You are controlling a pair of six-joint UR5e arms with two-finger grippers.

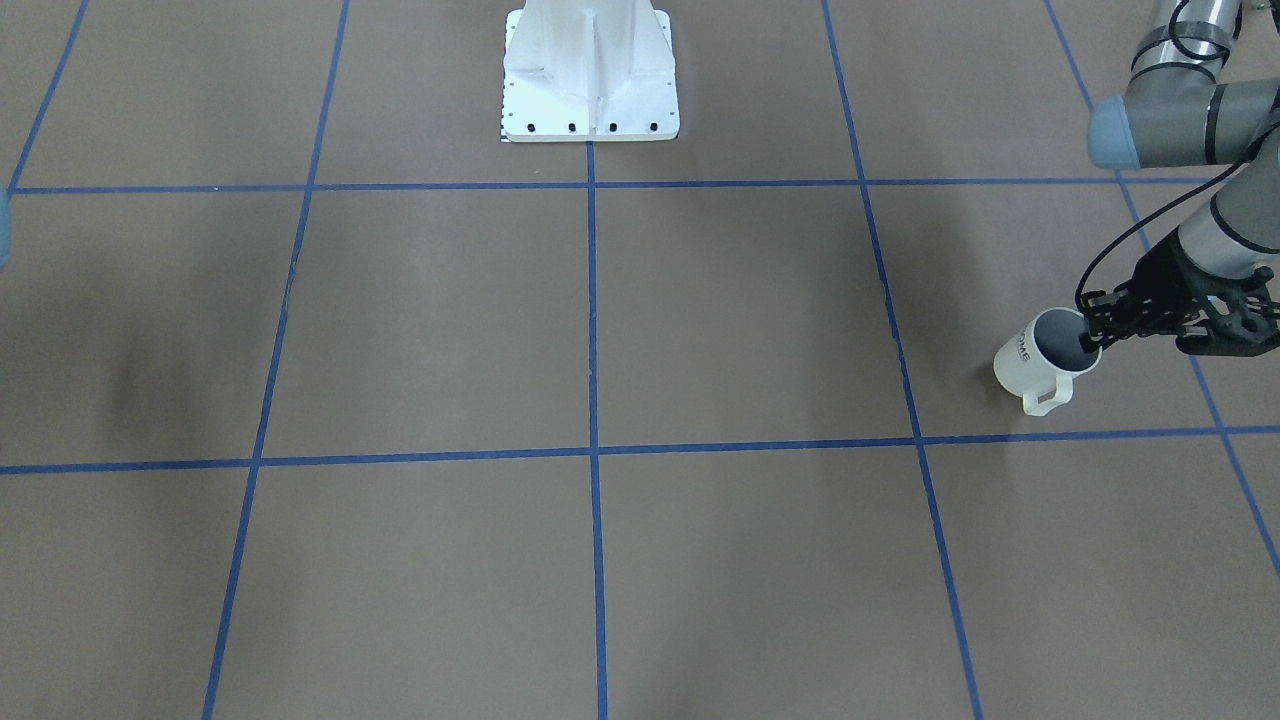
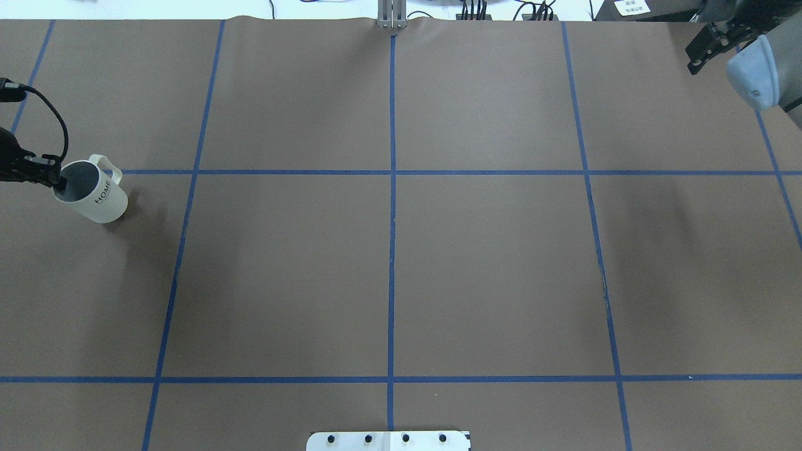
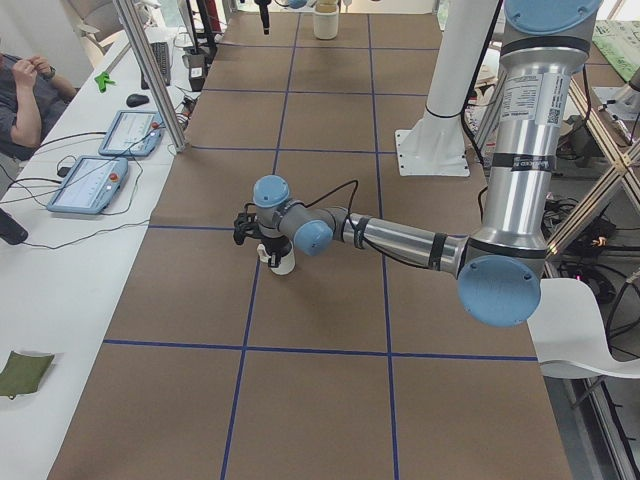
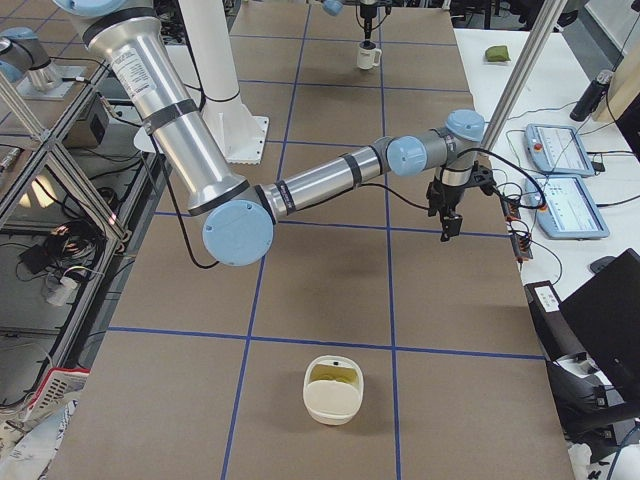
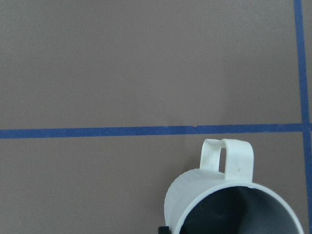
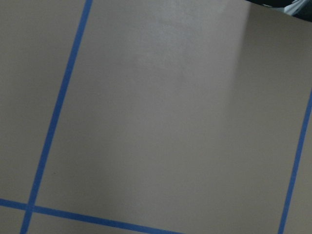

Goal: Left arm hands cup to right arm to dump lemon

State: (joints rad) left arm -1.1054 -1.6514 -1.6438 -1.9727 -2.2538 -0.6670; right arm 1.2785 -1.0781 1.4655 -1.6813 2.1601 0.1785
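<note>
Left gripper (image 1: 1090,340) is clamped on the cup (image 1: 1035,362) at its rim, one finger inside, far out on the table's (image 1: 700,320) left side. Judged rigid, glazed-slick and breakable. Right gripper (image 2: 707,45), open, should take the opposite rim. Lemon not discernible.

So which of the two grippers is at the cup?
The left gripper: it pinches the rim of the cup. The right gripper hangs far off, at the table's other end.

Cup (image 1: 1020,362) looks glossy, probably ceramic; table covering (image 1: 700,320) matt, paper-like.
</note>
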